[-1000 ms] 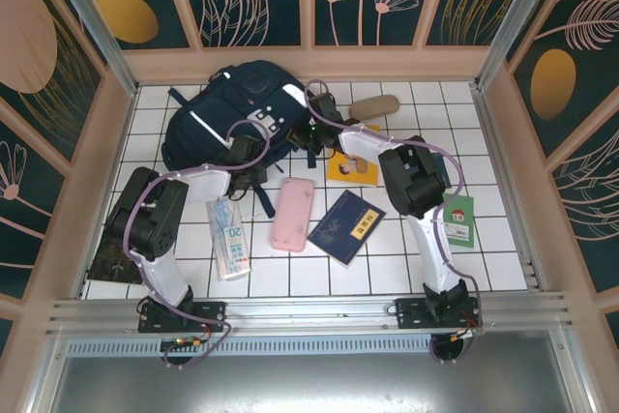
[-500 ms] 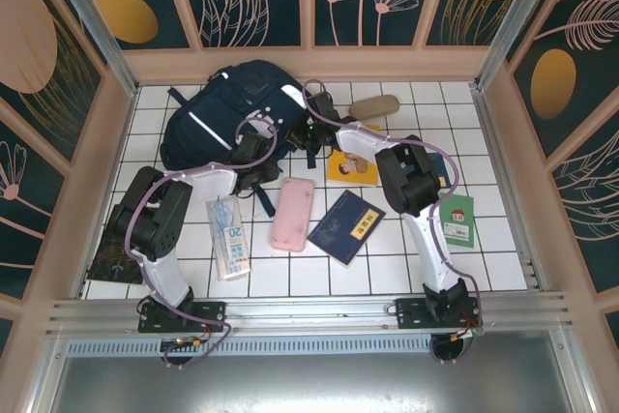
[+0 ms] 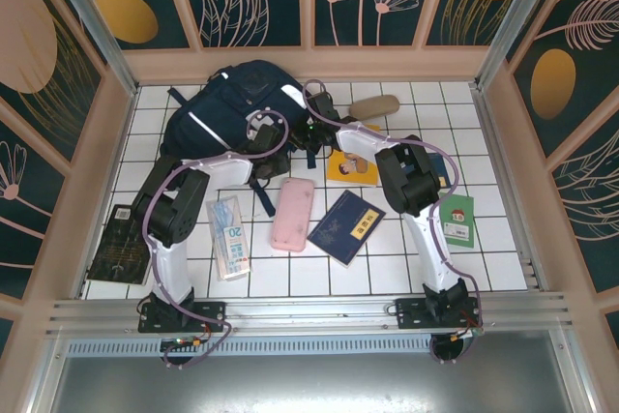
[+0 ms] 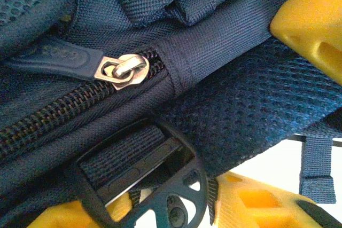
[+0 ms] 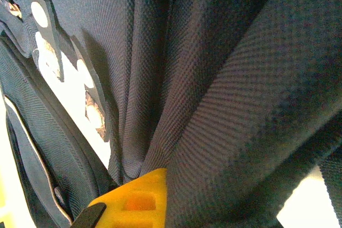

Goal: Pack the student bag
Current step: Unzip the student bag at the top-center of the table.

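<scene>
student bag (image 3: 227,108) lying beyond-left of pink case (image 3: 293,213), left gripper (image 3: 261,138) partly open astride bag's black strap buckle beside zipper pull (image 4: 123,70), right gripper (image 3: 311,132) pinched tight on bag fabric beyond pink case

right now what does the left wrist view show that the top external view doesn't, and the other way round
Left wrist: a metal zipper slider on dark zipper teeth, and a black strap buckle. Top external: a pink case, a blue booklet and a yellow book on the white tiles. Both: the navy student bag.
</scene>
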You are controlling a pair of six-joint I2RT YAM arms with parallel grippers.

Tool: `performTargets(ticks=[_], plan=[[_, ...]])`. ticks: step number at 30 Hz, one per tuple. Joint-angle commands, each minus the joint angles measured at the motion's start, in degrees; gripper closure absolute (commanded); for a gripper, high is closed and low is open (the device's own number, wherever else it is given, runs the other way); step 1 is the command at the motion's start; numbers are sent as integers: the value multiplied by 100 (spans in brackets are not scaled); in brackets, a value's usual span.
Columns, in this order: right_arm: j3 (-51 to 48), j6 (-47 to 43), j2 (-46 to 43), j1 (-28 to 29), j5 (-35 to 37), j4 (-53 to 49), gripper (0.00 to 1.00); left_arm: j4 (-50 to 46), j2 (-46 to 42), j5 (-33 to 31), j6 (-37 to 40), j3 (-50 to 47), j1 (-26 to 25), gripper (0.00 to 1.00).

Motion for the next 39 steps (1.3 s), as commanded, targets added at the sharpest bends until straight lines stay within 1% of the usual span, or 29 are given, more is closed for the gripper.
performTargets(ticks=[1, 2, 7, 12, 14, 15, 17, 18, 19, 20, 23, 28, 33, 34, 36, 37, 39], plan=[[43, 114, 37, 38, -95, 623, 100, -406, 298, -191, -201, 248, -52, 61], [43, 109, 37, 39, -95, 628, 100, -457, 325, -218, -216, 276, -70, 61], [39, 130, 55, 43, -95, 652, 100, -815, 543, -374, -332, 415, -130, 68], [28, 127, 55, 43, -95, 656, 100, -981, 725, -532, -382, 437, -158, 69], [8, 125, 58, 43, -109, 665, 100, -999, 773, -501, -401, 498, -153, 78], [9, 128, 55, 43, -117, 659, 100, -1025, 801, -454, -419, 560, -152, 80], [-3, 128, 46, 43, -113, 659, 100, -1039, 845, -360, -464, 636, -159, 72], [-1, 129, 46, 43, -116, 659, 100, -1062, 870, -364, -466, 659, -155, 75], [-5, 126, 38, 45, -113, 656, 100, -1091, 869, -418, -474, 664, -159, 90], [0, 114, 36, 49, -109, 646, 100, -1115, 846, -484, -491, 636, -160, 100], [-23, 55, -19, 35, -63, 607, 100, -1163, 613, -684, -521, 455, -159, 100], [-88, 37, -64, 17, -34, 619, 100, -1177, 154, -839, -488, 159, -158, 100], [-145, 54, -86, 16, -34, 662, 100, -1128, -150, -714, -461, 44, -151, 99], [-150, 55, -86, 16, -34, 672, 100, -1073, -194, -663, -465, 18, -151, 97], [-160, 76, -95, 22, -42, 684, 100, -1030, -212, -577, -432, 45, -151, 71], [-162, 74, -89, 25, -43, 685, 100, -1040, -194, -569, -432, 67, -146, 68], [-168, 84, -95, 35, -43, 696, 100, -1058, -153, -599, -422, 69, -148, 69]])
